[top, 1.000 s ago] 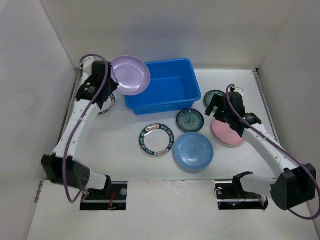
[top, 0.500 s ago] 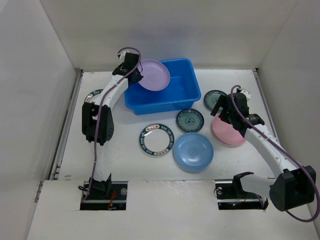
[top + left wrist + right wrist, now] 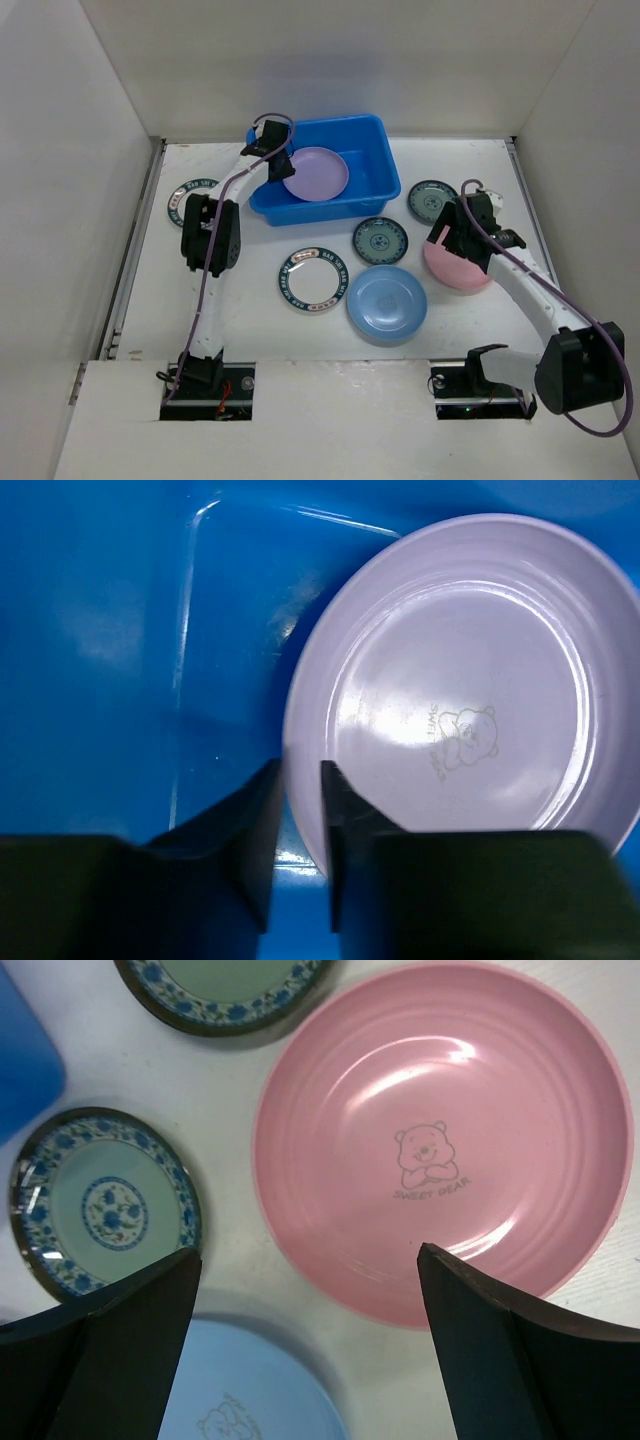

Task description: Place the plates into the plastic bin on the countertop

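A: Where is the lilac plate [image 3: 316, 172]?
B: Inside the plastic bin [image 3: 300, 212], upper centre of the overhead view, in its left half. The left gripper [image 3: 300, 780] hangs over the plate's left rim, jaws parted only a slit
A: And the right gripper [image 3: 308, 1260]?
B: Spread wide above the pink plate [image 3: 440, 1140], at the right on the countertop [image 3: 250, 260]

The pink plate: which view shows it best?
The right wrist view: the pink plate fills most of the frame, bear print readable. The top external view shows it small, partly hidden by the right arm. The left wrist view misses it.
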### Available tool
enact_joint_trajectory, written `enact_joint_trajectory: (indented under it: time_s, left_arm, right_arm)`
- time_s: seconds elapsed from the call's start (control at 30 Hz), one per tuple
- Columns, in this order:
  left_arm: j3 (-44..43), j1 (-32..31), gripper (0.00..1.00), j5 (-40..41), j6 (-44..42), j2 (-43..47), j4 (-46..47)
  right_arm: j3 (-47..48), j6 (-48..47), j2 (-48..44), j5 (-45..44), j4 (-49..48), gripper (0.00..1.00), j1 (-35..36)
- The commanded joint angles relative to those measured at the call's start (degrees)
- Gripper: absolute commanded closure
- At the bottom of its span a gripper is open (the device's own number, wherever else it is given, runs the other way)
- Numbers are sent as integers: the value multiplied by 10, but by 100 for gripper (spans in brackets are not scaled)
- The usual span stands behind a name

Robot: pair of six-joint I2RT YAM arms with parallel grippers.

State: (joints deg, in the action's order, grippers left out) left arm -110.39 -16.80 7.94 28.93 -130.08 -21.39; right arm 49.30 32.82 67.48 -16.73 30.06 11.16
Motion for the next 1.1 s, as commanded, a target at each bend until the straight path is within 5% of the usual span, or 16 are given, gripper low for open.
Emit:
enact_joint_trajectory:
  time_s: [0.0,0.1,0.3,0.6,0.93,1.07]
  left_arm:
    - [-5,-10,75,1,-16,29,40]
    - [-1,-12,57,5,-24,47,46]
    - [-16,-26,0,35,-71,115,37]
    - [-7,-51,0,102,-118,293,1]
    - [205,-74,0,140,-92,489,-1]
    - [285,-89,0,165,-84,568,-16]
  right_arm:
    - [-10,1,19,-1,-6,6,-5]
    - [-12,3,42,6,-19,10,-2]
    - [-15,6,89,8,-40,16,3]
    - [-21,15,135,18,-69,25,38]
    - [-10,15,176,9,-67,29,61]
    - [2,14,195,-1,-64,38,68]
